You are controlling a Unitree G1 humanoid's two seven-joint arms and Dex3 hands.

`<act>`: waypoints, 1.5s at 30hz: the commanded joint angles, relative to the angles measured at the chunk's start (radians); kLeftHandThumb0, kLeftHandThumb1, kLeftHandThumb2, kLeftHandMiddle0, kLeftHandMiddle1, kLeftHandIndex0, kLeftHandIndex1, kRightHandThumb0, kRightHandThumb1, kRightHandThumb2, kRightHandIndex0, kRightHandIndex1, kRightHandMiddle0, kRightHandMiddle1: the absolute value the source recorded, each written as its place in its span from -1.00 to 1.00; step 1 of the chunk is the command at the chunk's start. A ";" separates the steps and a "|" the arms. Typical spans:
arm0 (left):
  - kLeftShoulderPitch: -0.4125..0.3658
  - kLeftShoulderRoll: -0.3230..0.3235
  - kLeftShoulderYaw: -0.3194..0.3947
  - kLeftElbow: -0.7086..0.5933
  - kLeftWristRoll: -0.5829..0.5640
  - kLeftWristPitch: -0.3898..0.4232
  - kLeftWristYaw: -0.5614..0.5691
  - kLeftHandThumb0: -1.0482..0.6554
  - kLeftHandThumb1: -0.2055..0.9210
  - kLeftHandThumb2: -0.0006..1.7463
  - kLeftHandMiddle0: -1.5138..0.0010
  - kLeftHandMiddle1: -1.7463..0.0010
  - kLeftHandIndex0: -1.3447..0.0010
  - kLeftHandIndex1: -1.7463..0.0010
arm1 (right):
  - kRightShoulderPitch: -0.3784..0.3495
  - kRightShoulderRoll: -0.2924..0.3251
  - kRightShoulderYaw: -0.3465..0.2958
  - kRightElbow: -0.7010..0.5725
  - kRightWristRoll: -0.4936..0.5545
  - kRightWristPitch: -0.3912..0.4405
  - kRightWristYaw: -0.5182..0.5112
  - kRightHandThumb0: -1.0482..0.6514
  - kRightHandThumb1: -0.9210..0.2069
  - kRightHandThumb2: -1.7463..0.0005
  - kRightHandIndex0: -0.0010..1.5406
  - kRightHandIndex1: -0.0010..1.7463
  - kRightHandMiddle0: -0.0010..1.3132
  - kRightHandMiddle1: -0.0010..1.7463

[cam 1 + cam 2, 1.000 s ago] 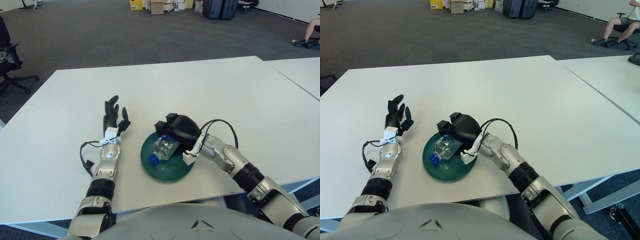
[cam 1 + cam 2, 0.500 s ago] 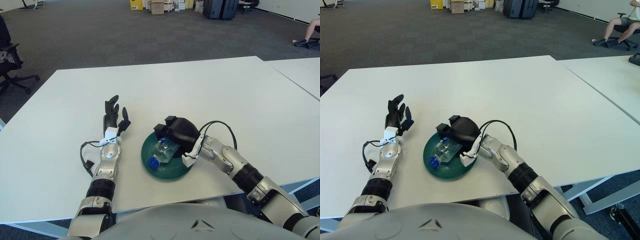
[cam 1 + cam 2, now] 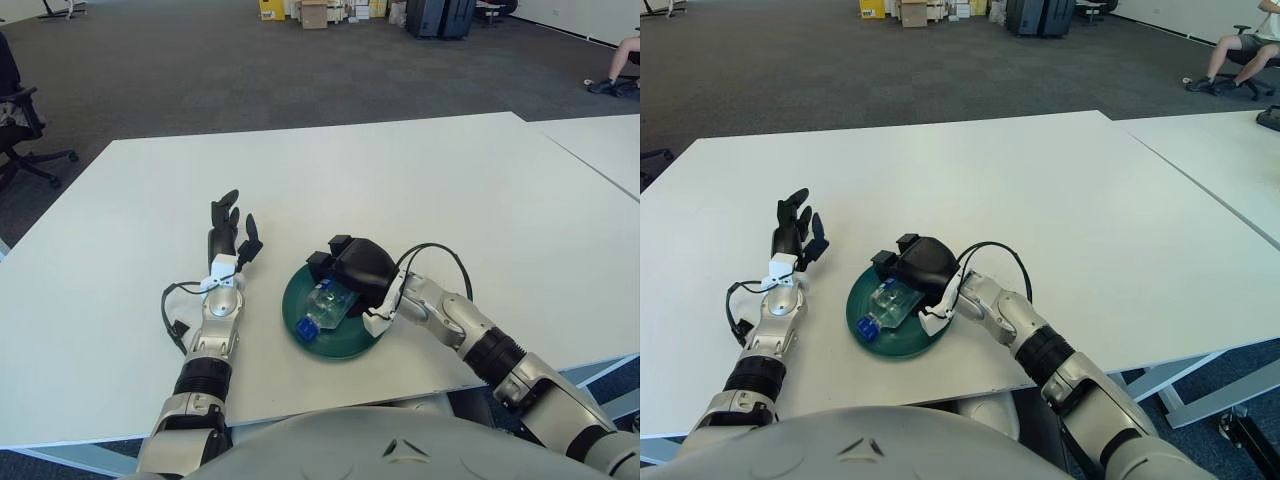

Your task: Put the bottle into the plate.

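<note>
Bottle [image 3: 323, 306] settled lower in plate [image 3: 350, 343] — right hand [image 3: 352, 268] still grasping it; label unreadable

On the white counter [image 3: 1060, 190], the right robot hand [image 3: 914, 268] closes over a clear bottle [image 3: 885, 305] with a blue cap lying on its side in the dark green plate [image 3: 925, 338], while the left robot hand [image 3: 795, 228] hovers beside the plate, fingers spread.

right hand [image 3: 352, 268] and bottle [image 3: 325, 305] shifted left, lower in plate [image 3: 345, 343]
</note>
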 commanded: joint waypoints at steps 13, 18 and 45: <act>-0.007 0.006 0.005 -0.006 0.008 0.017 0.002 -0.62 1.00 -0.04 0.50 0.99 1.00 0.12 | -0.041 -0.015 -0.009 -0.029 -0.006 0.000 0.019 0.23 0.42 -0.77 -0.01 0.98 -0.20 1.00; -0.012 0.003 0.010 0.003 -0.006 0.016 -0.005 -0.61 1.00 -0.04 0.50 0.99 1.00 0.12 | -0.020 -0.047 -0.042 -0.117 0.012 -0.008 0.027 0.22 0.32 -0.65 -0.05 0.99 -0.15 0.84; -0.035 0.013 0.017 0.067 -0.006 -0.017 0.006 -0.61 1.00 -0.03 0.48 0.99 1.00 0.08 | 0.025 -0.197 -0.066 -0.389 -0.047 0.061 0.380 -1.00 -1.00 0.08 -1.00 -1.00 -1.00 -1.00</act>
